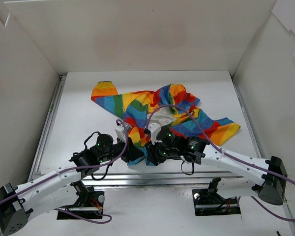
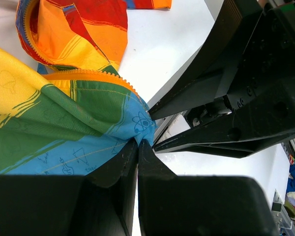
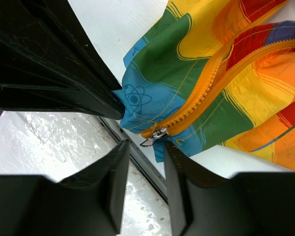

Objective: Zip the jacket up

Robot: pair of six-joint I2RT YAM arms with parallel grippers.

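Left claw (image 2: 138,143) pinched on jacket (image 2: 64,128) hem corner. Right claw (image 3: 145,150) narrow, empty; zipper pull (image 3: 156,133) just ahead of its tips, teeth (image 3: 221,73) running away up-right.

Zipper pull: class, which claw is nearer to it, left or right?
Right. The right claw, open, has its tips just beside the zipper pull, not gripping it. The left claw is shut on the blue hem corner of the jacket, slightly farther off.
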